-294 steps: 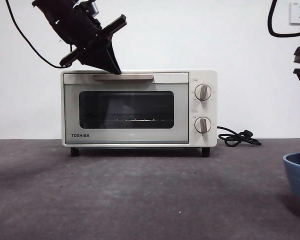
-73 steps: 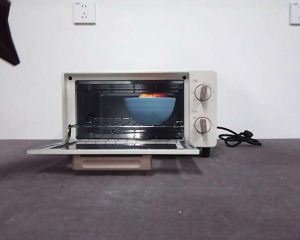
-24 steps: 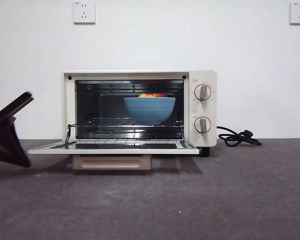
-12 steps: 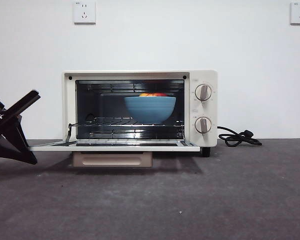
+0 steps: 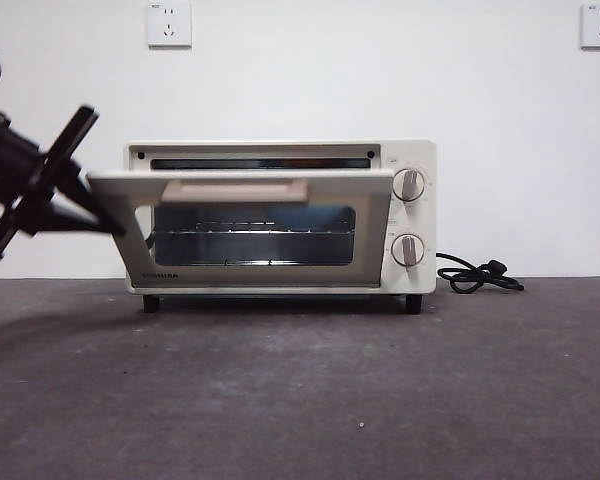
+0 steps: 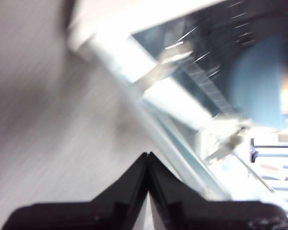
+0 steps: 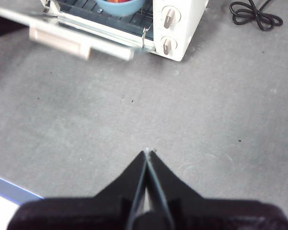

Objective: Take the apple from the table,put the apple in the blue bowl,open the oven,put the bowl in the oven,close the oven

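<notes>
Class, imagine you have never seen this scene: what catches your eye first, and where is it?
The cream oven at the table's middle, its door half raised. The left gripper, dark, presses at the door's left edge. Inside sits the blue bowl holding the apple.
</notes>
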Tool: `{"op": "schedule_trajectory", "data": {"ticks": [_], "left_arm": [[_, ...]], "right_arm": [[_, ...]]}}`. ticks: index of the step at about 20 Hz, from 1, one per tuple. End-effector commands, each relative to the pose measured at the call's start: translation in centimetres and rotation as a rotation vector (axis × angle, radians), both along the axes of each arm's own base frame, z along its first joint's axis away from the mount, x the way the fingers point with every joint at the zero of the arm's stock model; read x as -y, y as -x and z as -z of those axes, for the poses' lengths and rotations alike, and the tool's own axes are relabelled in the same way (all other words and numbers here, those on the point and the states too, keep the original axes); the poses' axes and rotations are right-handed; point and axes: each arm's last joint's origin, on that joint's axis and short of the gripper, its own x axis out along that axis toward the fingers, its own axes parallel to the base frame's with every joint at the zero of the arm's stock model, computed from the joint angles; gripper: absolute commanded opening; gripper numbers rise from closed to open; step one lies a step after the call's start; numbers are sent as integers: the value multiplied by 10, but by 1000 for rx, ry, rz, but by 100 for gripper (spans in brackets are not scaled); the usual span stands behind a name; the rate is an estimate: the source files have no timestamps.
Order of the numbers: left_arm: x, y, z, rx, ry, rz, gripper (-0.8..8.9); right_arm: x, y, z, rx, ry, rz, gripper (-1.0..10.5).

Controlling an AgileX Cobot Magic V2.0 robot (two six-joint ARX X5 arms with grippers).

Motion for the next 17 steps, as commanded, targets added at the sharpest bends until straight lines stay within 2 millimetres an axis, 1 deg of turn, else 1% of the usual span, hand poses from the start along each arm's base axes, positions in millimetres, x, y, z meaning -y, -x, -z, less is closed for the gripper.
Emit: {"op": "schedule_trajectory", "data": {"ticks": [1,4,7,12,17], "left_arm": [[5,-7,-12,49,9,21,-7],[5,-14,-27,97,2,9,-7],[5,-18,-34,130,-1,4,-8],[5,-19,-38,156,4,10,-8],[11,-17,-37,137,34,91,-7]], "right_arm": [[0,0,1,-6,-19,17,-8],[-1,-1,1,-13,-31,30,-8],[-1,-1,1,-16,-35,35,-8],[-1,-1,1,-22,-46,48,-7],[0,0,3,-41,-31,48,-1]]}}
